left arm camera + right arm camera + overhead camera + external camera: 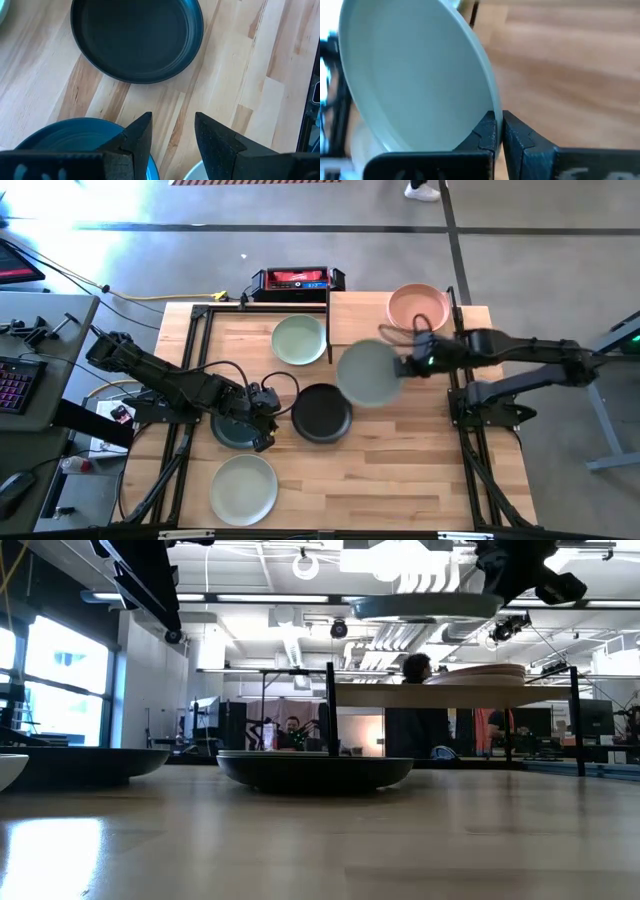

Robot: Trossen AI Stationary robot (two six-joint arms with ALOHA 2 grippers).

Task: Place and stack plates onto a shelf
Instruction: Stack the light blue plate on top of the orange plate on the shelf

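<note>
1. The right gripper [403, 366] was clamped on the rim of a grey-green plate [369, 373], its fingers [487, 131] pressed together on the plate's edge
2. This plate was held in the air, roughly level, at the left end of the shelf [355, 318] and above the height of the shelf board in the low view
3. The shelf stood at the far right of the table [420, 450]; a peach plate [418, 307] rested on its right half
4. The left gripper [262, 432] hovered over the near left part of the table with its fingers [140, 137] apart and nothing between them
5. A dark teal plate [238, 430] lay on the table directly under the left gripper, partly covered by it
6. A black plate [321, 412] lay on the table just right of the left gripper, near the table's middle
7. A pale green plate [298, 339] lay on the table at the far side, just left of the shelf
8. A sage green plate [244, 488] lay at the near left edge of the table, near the teal plate
9. A red and black box [297, 280] sat beyond the far edge of the table
10. In the low view, people [415, 668] were visible in the room behind the table
</note>
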